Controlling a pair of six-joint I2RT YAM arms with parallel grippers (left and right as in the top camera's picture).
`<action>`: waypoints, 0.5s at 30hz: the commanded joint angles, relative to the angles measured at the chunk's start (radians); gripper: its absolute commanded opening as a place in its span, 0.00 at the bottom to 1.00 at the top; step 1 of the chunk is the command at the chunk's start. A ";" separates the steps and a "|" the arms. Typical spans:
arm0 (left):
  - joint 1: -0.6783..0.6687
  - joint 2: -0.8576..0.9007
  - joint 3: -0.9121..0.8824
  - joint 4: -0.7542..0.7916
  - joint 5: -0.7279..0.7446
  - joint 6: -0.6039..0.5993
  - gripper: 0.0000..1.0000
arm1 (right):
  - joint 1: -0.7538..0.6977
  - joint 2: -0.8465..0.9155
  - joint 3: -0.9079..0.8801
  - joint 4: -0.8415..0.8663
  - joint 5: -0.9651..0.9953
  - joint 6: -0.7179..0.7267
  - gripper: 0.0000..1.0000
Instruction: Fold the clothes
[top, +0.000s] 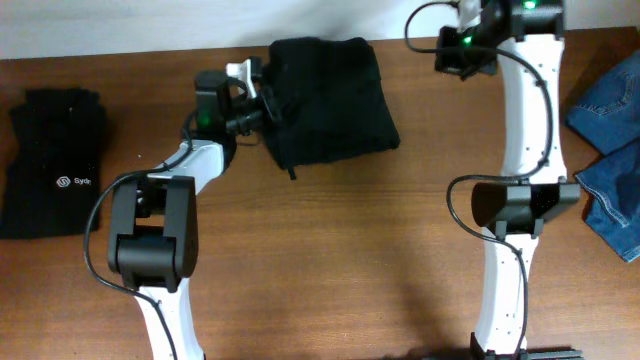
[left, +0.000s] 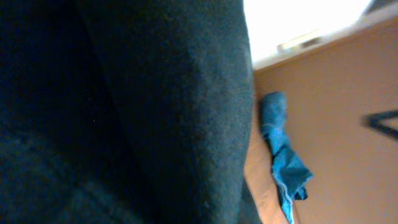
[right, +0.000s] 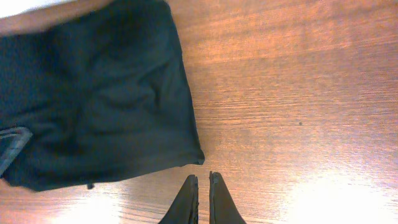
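The black trousers lie folded into a compact bundle at the back middle of the table. My left gripper is at the bundle's left edge, against the fabric. The left wrist view is filled with black cloth, which hides the fingers, so I cannot tell if they hold it. My right gripper is off to the bundle's right at the back edge. In the right wrist view its fingers are almost together and empty, above bare wood just past the bundle's corner.
A folded black top with a small white logo lies at the left edge. Blue denim jeans lie at the right edge and also show in the left wrist view. The wooden table stretches in front.
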 joint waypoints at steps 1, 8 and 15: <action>-0.023 -0.004 0.018 -0.062 0.016 0.086 0.01 | 0.005 -0.003 -0.006 -0.007 -0.002 -0.004 0.04; -0.023 -0.010 0.018 -0.085 -0.040 0.091 0.00 | 0.005 -0.003 -0.021 0.000 -0.002 -0.004 0.04; -0.015 -0.014 0.018 -0.220 -0.122 0.091 0.01 | 0.005 0.004 -0.021 0.023 -0.002 -0.004 0.04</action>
